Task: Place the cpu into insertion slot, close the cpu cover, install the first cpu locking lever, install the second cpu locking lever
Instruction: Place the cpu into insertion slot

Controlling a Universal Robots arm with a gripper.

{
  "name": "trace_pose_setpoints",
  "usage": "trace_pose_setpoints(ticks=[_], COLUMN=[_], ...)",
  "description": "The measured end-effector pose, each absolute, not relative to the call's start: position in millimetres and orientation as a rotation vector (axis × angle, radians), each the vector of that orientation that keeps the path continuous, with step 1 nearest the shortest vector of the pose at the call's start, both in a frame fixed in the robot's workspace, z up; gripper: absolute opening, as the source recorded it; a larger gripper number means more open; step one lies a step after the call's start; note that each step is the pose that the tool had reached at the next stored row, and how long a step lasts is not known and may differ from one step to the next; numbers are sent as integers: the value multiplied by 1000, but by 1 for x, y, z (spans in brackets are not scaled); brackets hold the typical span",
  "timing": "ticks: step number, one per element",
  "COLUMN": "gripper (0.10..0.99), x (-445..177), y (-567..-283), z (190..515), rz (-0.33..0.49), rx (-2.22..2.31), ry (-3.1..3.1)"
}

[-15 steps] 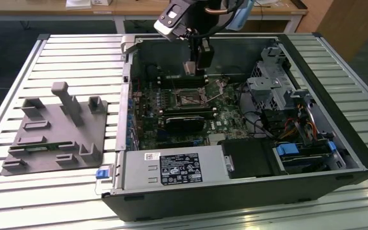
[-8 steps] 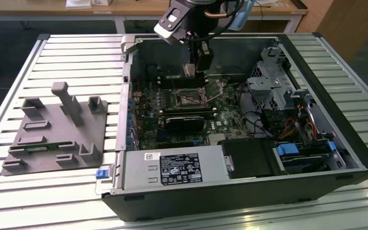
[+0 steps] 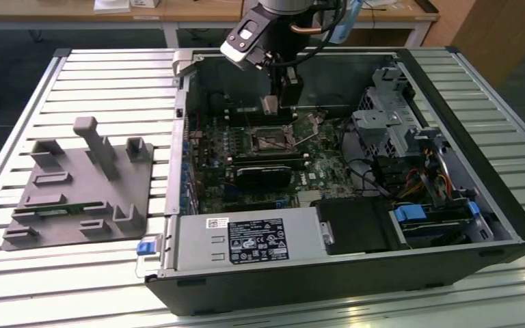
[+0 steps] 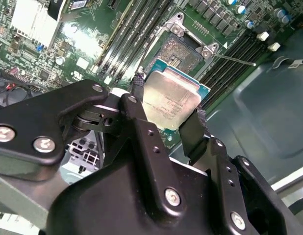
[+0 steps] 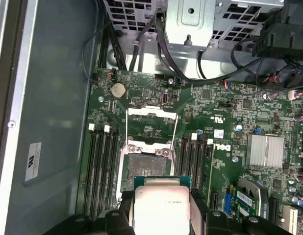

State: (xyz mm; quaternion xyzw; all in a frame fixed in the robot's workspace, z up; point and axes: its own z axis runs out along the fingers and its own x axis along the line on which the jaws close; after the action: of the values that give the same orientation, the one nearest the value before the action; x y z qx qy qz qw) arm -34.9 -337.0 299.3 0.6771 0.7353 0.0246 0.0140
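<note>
Cpu [image 4: 175, 93], metal top up, in claw [image 4: 168, 106] near insertion slot [image 4: 183, 49].

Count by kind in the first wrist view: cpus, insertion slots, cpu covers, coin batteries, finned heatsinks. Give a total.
cpu: 1
insertion slot: 1
cpu cover: 1
coin battery: 1
finned heatsink: 1
Total: 5

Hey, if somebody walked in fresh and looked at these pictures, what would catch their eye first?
First the gripper clamped on the cpu, its silver top bright against the green motherboard in both wrist views. Close by it the insertion slot lies open and empty. In the exterior view, the opened computer case sits on a slatted table, with a grey fixture on the exterior view's left.
</note>
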Motion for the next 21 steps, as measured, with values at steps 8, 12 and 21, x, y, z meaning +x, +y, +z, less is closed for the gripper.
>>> trace_pose_setpoints(ticks=[8, 12, 21], gripper=[541, 541, 541], x=[-35, -35, -35], y=[-327, -323, -320], z=[288, 281, 266], rz=[76, 75, 74], rx=[2120, 2142, 2167], ry=[2278, 2256, 2233])
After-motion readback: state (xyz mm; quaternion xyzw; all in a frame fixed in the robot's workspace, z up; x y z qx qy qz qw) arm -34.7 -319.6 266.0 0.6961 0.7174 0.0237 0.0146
